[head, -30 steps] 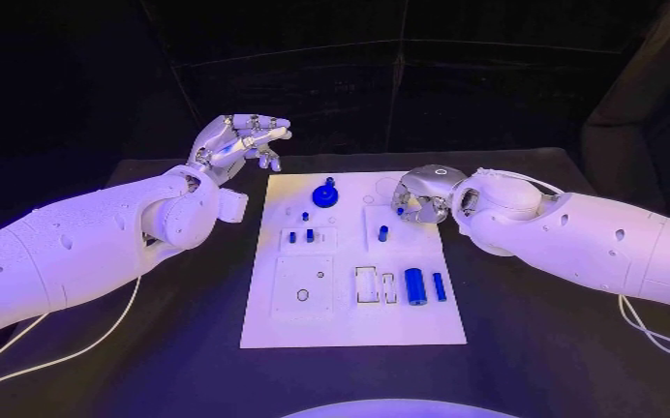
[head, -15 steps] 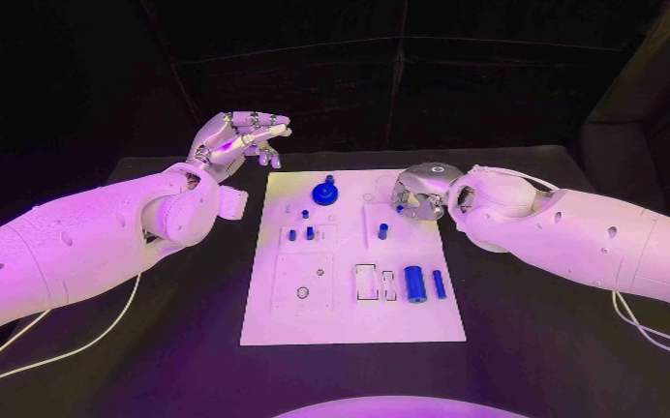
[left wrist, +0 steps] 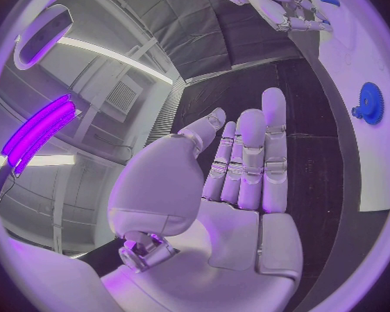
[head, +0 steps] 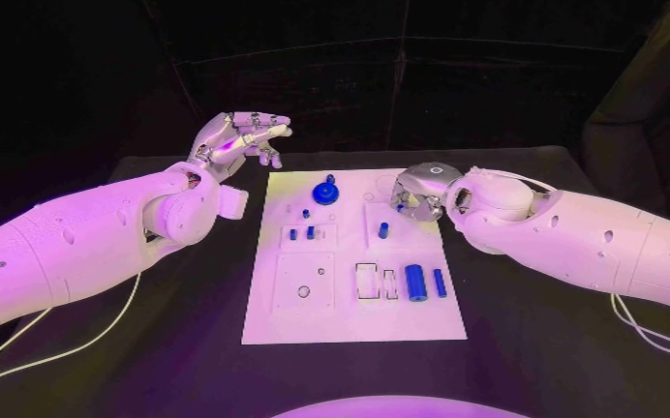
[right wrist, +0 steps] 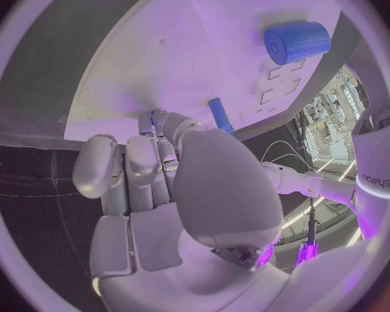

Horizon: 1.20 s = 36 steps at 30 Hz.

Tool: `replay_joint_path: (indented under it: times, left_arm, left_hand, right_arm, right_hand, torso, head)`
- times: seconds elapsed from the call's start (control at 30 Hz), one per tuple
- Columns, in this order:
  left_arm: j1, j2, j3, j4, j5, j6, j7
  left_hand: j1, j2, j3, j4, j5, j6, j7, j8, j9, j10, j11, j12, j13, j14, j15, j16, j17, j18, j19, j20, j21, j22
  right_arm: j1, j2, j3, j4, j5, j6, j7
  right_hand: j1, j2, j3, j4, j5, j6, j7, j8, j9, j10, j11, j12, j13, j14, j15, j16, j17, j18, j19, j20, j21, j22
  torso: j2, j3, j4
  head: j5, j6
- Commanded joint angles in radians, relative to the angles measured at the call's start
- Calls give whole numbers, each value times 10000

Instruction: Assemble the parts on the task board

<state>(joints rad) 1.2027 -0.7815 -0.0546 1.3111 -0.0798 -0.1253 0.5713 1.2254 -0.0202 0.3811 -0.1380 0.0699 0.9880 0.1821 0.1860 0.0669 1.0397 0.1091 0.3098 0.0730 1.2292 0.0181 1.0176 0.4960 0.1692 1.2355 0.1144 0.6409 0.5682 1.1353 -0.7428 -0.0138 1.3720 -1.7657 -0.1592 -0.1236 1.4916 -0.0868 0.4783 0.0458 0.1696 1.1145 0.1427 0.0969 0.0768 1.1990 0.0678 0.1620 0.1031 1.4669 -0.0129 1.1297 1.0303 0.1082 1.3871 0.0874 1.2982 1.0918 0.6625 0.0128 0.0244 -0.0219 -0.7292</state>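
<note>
The white task board [head: 350, 316] lies in the middle of the black table. My right hand [head: 422, 193] hovers low over its far right part, fingers [right wrist: 141, 161] curled in. The fingertips are closing around a small blue part [right wrist: 148, 121]. A blue peg [right wrist: 219, 114] stands just beside it. My left hand [head: 240, 139] is raised off the board's far left corner, palm [left wrist: 239, 208] bare and fingers straight. Near the board's far edge a blue gear [head: 325, 193] lies flat, also seen as the blue gear [left wrist: 368, 102] in the left wrist view.
Small blue pegs [head: 302, 234] stand in the board's left middle and another peg [head: 382, 230] stands further right. A thick blue cylinder [head: 414, 283] and a thin blue bar [head: 439, 283] lie at the near right. Bare black table [head: 559, 341] surrounds the board.
My right hand has stayed over the same spot. The left hand stays raised where it was.
</note>
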Motion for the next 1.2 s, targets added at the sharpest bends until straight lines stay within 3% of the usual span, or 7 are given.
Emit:
replay_joint_path:
  times: [0.03, 0.33, 0.6, 0.73, 0.93, 1.2]
  left_arm:
    - [12, -2, 2, -19, 51, 135, -225]
    - [12, -1, -2, -130, 53, 14, -605]
    - [12, 8, -4, -234, 53, -89, -849]
    - [12, 4, -4, -269, 53, -122, -899]
    - [13, 1, -4, -265, 53, -140, -913]
    - [14, -5, -4, -209, 53, -161, -877]
  left_hand:
    - [-46, 30, -75, -18, 40, -59, 12, -17, -9, -63, 3, 39, -10, -79, 23, -34, -17, 130, -40, 29, -40, -18]
    - [62, 30, -94, -90, 42, -170, 56, -27, -8, -205, 41, 87, -15, -101, 45, -11, -53, 128, -13, 43, -81, -56]
    - [88, 40, -103, -105, 43, -208, 72, -25, -6, -257, 56, 109, -16, -116, 56, -7, -67, 127, -9, 50, -98, -69]
    - [95, 42, -106, -109, 42, -219, 77, -24, -6, -272, 60, 116, -15, -123, 59, -7, -72, 126, -10, 52, -103, -74]
    - [113, 48, -109, -119, 43, -234, 82, -18, -3, -295, 65, 132, -14, -135, 64, -8, -81, 126, -12, 56, -114, -82]
    - [113, 48, -109, -119, 43, -234, 82, -18, -3, -295, 65, 132, -14, -135, 64, -8, -81, 126, -12, 56, -114, -82]
  right_arm:
    - [-53, -95, -45, 140, -128, -125, -140]
    - [-40, -419, -35, 634, 16, -696, -62]
    - [7, -641, -24, 935, 21, -1044, -81]
    - [79, -811, -17, 1214, 21, -1159, -114]
    - [259, -1115, 10, 1888, 102, -1302, -167]
    - [358, -1214, 158, 3227, 451, -1536, -109]
  right_hand:
    - [-123, 17, 50, -3, -38, 76, -20, 33, 21, 89, -8, -23, 12, 257, -65, 48, 16, -168, 74, -13, 68, 15]
    - [-206, -16, 99, -38, -43, 83, -21, 17, 19, 104, -11, -45, 0, 263, -68, 80, 29, -173, 83, -17, 99, 55]
    - [-245, -46, 149, -84, -28, 79, -19, 0, 15, 106, -10, -66, -11, 263, -70, 99, 33, -176, 87, -19, 121, 80]
    - [-254, -53, 157, -92, -27, 80, -19, -3, 15, 108, -9, -69, -12, 263, -70, 101, 31, -176, 87, -20, 123, 82]
    - [-272, -71, 175, -111, -25, 82, -18, -8, 14, 113, -9, -75, -15, 265, -69, 116, 40, -177, 89, -20, 132, 92]
    - [-324, -145, 279, -216, -4, 37, 6, -64, -3, 81, 11, -131, -40, 265, -59, 165, 60, -185, 96, -18, 175, 147]
  torso:
    - [-3, 1, -17]
    - [4, 4, 20]
    - [7, 9, 9]
    - [3, -7, 2]
    - [8, -13, 14]
    - [-3, -33, 48]
  head:
    - [-3, 25]
    - [-92, 95]
    - [-84, 105]
    - [-93, 100]
    - [-80, 96]
    - [-1, 80]
